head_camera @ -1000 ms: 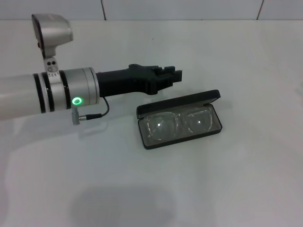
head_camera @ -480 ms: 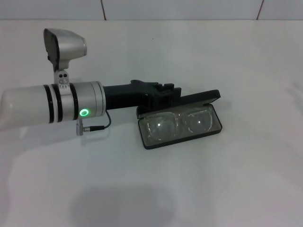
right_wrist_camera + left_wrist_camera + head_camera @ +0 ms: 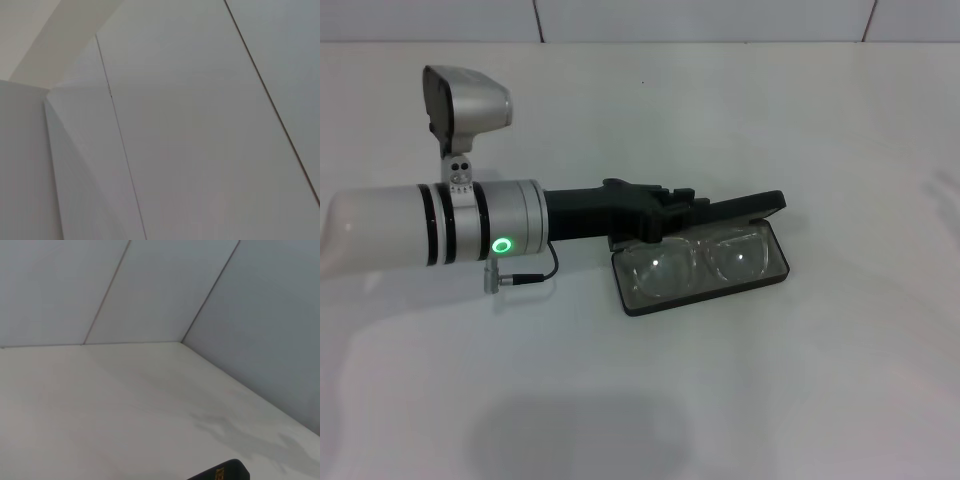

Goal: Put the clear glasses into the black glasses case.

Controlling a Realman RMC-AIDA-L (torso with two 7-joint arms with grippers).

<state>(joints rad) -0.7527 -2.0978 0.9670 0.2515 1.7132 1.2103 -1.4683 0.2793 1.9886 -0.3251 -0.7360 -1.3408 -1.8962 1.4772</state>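
Note:
The black glasses case (image 3: 706, 298) lies open on the white table, right of centre in the head view. The clear glasses (image 3: 700, 262) rest inside it on the lining, lenses facing up. The case lid (image 3: 760, 203) stands tilted up along the far side. My left gripper (image 3: 686, 206) reaches in from the left and sits against the left part of that lid, just behind the glasses. In the left wrist view only a black corner of the lid (image 3: 222, 472) with a small gold mark shows. My right gripper is out of view.
The white table (image 3: 800, 390) extends around the case, with a tiled wall (image 3: 700, 20) along its far edge. The left arm's silver forearm (image 3: 450, 225) and its cable (image 3: 535, 270) hang over the table's left half.
My left gripper has moved right and down, from well behind the case to against the lid's left part. The case and glasses stay where they were.

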